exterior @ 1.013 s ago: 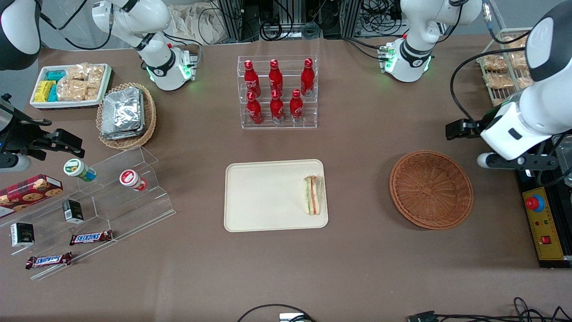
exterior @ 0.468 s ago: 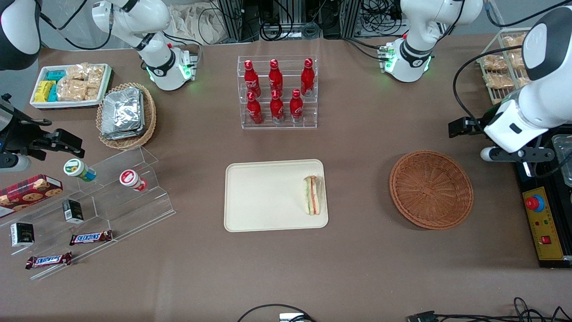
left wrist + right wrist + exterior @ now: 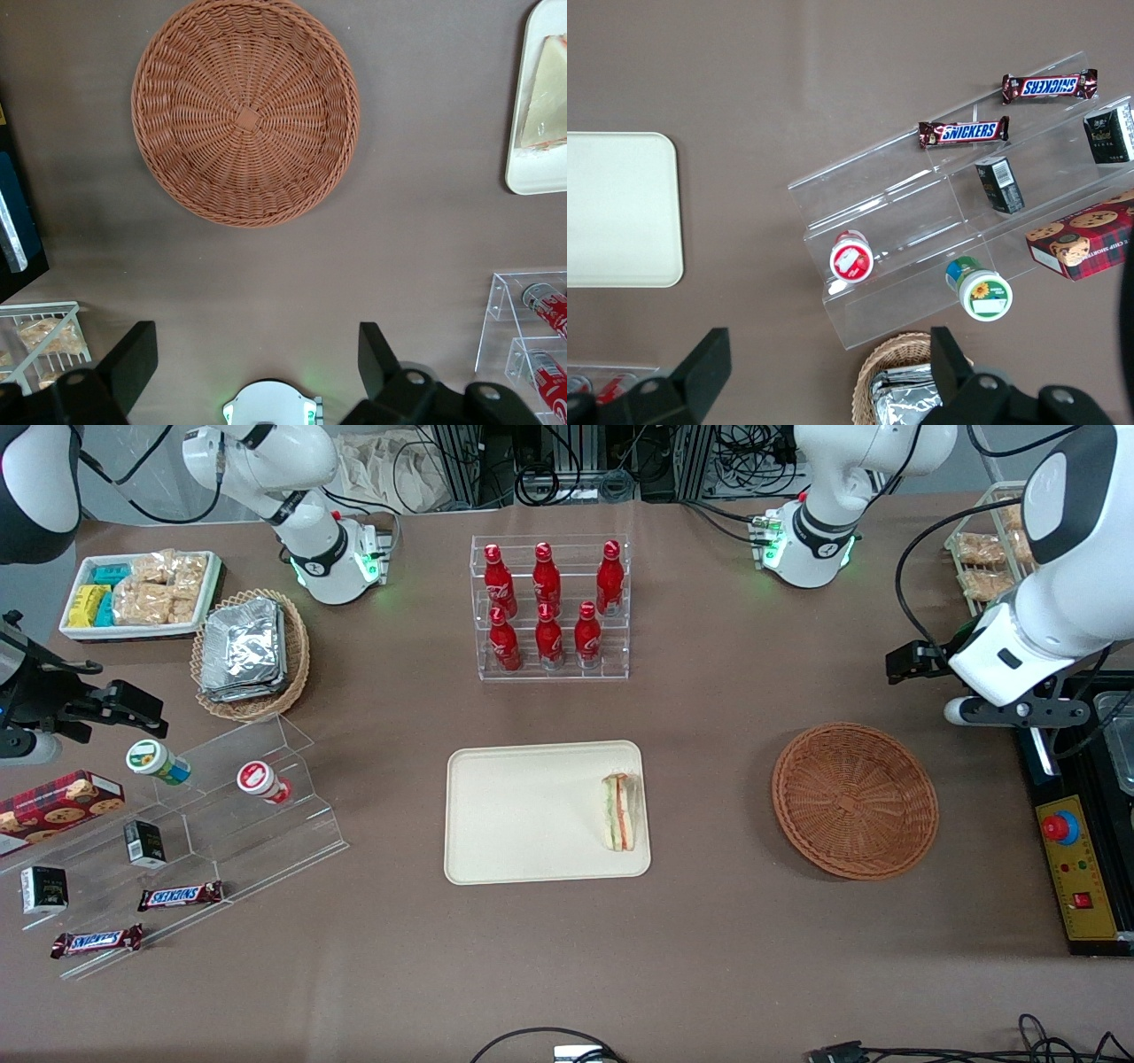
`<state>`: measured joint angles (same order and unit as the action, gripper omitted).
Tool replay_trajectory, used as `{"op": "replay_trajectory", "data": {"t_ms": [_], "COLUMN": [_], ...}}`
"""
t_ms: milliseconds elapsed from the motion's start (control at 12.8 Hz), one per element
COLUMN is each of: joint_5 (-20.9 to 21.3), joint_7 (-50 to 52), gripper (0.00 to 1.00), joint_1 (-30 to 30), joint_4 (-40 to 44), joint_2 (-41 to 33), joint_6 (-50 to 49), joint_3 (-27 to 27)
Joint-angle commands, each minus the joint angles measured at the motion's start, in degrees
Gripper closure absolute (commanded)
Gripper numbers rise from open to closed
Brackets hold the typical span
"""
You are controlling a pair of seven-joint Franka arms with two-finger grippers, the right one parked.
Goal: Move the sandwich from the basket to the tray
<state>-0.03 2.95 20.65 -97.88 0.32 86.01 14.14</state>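
The sandwich [image 3: 619, 811] lies on the tray [image 3: 523, 815], tucked against the rim at the end of the tray nearest the basket [image 3: 855, 800], with its striped green and orange-red filling facing up. A corner of it also shows from the working arm's wrist camera [image 3: 547, 97], sitting on the tray's edge [image 3: 523, 173]. The basket stands on the brown table [image 3: 709, 957] beside the tray, well apart from it toward the working arm's end, and nothing lies in its woven bowl [image 3: 245, 111].

The tool [image 3: 252, 372] hangs in the air above the table, off the basket and farther from the front camera than it, toward the working arm's end of the table. Its two dark fingers [image 3: 133, 363] are spread wide with nothing between them; only bare table and the arm's green-lit base show in the gap.

Farther from the front camera than the tray stands a clear rack of red bottles [image 3: 549, 607]. A wire rack of wrapped snack packs [image 3: 983, 567] sits beside the working arm, farther back than the basket.
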Motion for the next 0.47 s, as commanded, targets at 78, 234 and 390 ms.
{"op": "replay_trajectory", "data": {"t_ms": [78, 234, 390], "joint_5": [1.17, 1.35, 1.35], "joint_7": [0.39, 0.39, 0.39], "gripper": [0.0, 0.0, 0.0], "joint_1": [-0.52, -0.61, -0.7], "joint_4": [-1.52, -1.52, -1.52], "joint_2": [-1.98, -2.07, -2.07], "joint_6": [1.0, 1.0, 1.0], "joint_3": [-2.36, -2.62, -2.71]}}
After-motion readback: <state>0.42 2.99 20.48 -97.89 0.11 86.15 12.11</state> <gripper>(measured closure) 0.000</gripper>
